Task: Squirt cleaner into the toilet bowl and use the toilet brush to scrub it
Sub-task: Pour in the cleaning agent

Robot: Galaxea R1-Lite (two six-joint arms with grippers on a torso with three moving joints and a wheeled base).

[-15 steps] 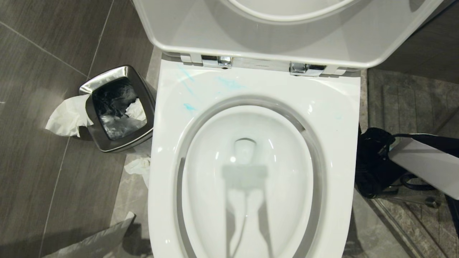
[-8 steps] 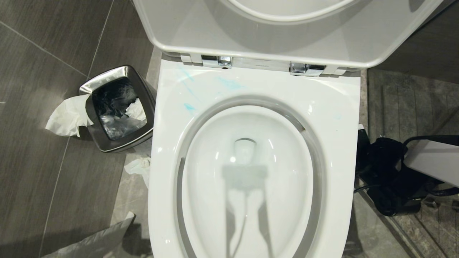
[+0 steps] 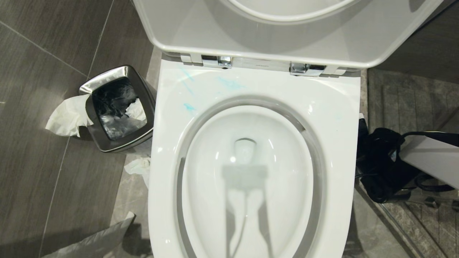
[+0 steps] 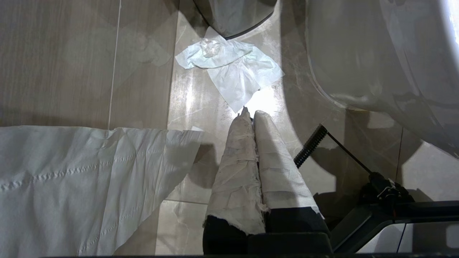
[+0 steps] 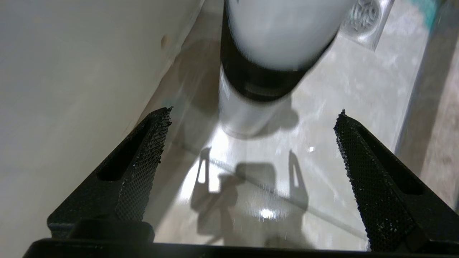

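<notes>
The toilet bowl (image 3: pixel 333 118) stands open with seat and lid raised. Pale turquoise smears of cleaner (image 3: pixel 229 84) mark the back left of its broad rim. My right gripper (image 3: pixel 376 165) hangs low beside the bowl's right side, over the floor. In its wrist view the right gripper (image 5: pixel 254 111) is open with nothing between its black fingers (image 5: pixel 143 168). Just ahead of it stands a blurred white rounded end (image 5: pixel 283 32) with a black band over a silvery cylinder, apparently the toilet brush upright. My left gripper (image 4: pixel 251 114) is shut and empty, its fingers wrapped in white, parked over the floor.
A square steel bin (image 3: pixel 116 107) with tissue (image 3: pixel 66 116) hanging over it stands left of the bowl. A crumpled tissue (image 4: pixel 229 68) lies on the floor by the bowl's foot, and a large paper sheet (image 4: pixel 71 186) lies beside the left gripper. A floor drain (image 5: pixel 365 14) sits beyond the upright thing.
Beside the bowl, my right arm sank lower and toward me, then came partly back up. The bowl, the bin and the tissues have not moved.
</notes>
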